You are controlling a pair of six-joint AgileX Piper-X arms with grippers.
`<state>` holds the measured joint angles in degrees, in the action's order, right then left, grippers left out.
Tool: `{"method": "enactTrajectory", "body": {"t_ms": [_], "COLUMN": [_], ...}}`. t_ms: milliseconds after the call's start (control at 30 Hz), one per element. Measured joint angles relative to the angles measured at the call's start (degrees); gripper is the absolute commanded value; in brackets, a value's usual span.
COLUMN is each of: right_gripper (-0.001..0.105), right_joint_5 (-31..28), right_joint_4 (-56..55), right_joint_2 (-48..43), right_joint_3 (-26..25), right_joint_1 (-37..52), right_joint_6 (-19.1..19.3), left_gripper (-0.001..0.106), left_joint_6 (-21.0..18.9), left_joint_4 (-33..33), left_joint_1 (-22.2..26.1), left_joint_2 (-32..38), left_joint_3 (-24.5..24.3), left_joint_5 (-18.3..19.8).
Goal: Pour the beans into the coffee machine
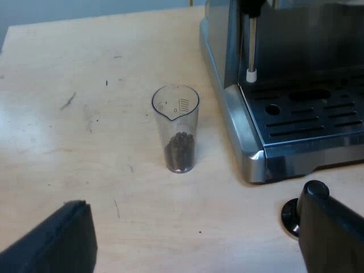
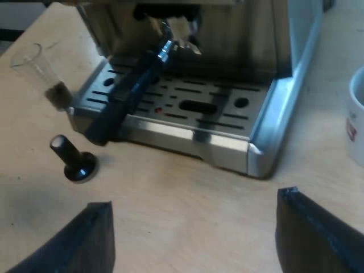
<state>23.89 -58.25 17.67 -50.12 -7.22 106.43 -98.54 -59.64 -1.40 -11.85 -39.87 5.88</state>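
A clear measuring glass point(image 1: 175, 128) stands upright on the wooden table, with dark beans in its bottom, close to the corner of the espresso machine point(image 1: 250, 142). My left gripper point(image 1: 193, 244) hangs open a short way before the glass, with nothing between its fingers. The same glass point(image 2: 48, 77) appears beside the machine's drip tray point(image 2: 187, 108). My right gripper point(image 2: 193, 244) is open and empty, facing the front of the machine point(image 2: 170, 136).
A tamper with a black knob point(image 2: 74, 159) stands on the table before the tray; one left finger partly hides the tamper point(image 1: 291, 215). The holder's dark handle point(image 2: 128, 96) juts out over the tray. A steam wand point(image 1: 250, 51) hangs down. A white mug point(image 2: 355, 119) stands beyond the machine's far corner.
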Motion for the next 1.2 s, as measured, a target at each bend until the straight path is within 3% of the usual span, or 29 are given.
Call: {"method": "enactTrajectory", "body": {"t_ms": [333, 600, 733, 900, 1133, 1200], "right_gripper": [0.062, 0.062, 0.062, 0.062, 0.062, 0.062], "right_joint_5": [3.61, 2.97, 0.16, -6.31, -10.35, -15.25], "right_joint_4": [7.96, 13.46, 14.51, 19.27, 22.0, 25.36], "right_joint_2": [5.14, 9.92, 11.95, 17.12, 21.34, 25.29], "right_joint_3": [-0.43, -0.49, -0.49, -0.49, -0.49, -0.49], "right_joint_1": [-7.31, -14.1, -17.0, -26.87, -33.14, -38.09], "right_joint_6": [0.24, 0.24, 0.24, 0.72, 0.72, 0.72], "left_gripper": [0.075, 0.075, 0.075, 0.075, 0.075, 0.075], "left_joint_6": [0.0, 0.0, 0.1, 0.1, 0.91, 1.41], "left_joint_4": [2.26, 3.64, 3.8, 6.34, 6.75, 7.32], "left_joint_1": [0.0, 0.0, 0.0, 0.0, 0.0, 0.0], "left_joint_2": [-5.1, -7.98, -9.26, -10.8, -12.14, -12.42], "left_joint_3": [0.0, 0.0, 0.0, 0.0, 0.0, 0.0], "left_joint_5": [0.0, 0.0, 0.0, 0.0, 0.0, 0.0]}}
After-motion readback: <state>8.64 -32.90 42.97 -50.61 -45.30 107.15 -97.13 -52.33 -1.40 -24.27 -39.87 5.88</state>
